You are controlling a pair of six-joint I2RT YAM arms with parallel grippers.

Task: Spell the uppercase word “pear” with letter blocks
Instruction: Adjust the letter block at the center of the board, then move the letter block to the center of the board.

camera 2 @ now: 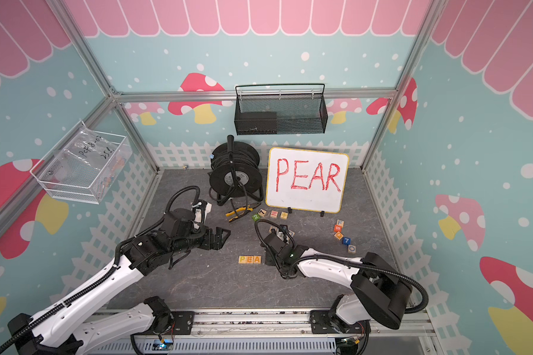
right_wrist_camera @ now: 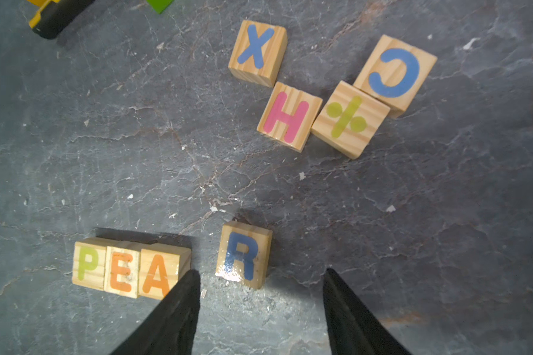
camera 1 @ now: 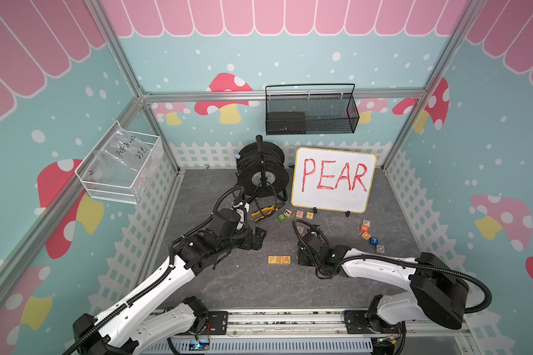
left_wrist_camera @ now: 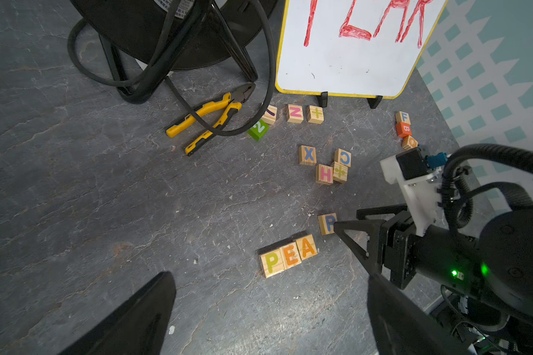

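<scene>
While the left gripper [camera 1: 257,238] and right gripper [right_wrist_camera: 261,272] are both standing open, the pale-wood P block [right_wrist_camera: 88,264], E block [right_wrist_camera: 122,272] and A block [right_wrist_camera: 159,273] are touching in a row on the worktop [right_wrist_camera: 105,153], the blue-lettered R block [right_wrist_camera: 243,255] lying just apart at their three o'clock.

Both top views: bright, even, diffuse light; shadows faint; wide-lens stretch toward edges. Wrist views dimmer, bluish, sharp mid-frame. Glare on R block [right_wrist_camera: 243,255] near edge and counter [right_wrist_camera: 105,153] beside it. Right gripper [right_wrist_camera: 261,272] dark, blurred, close to lens.
</scene>
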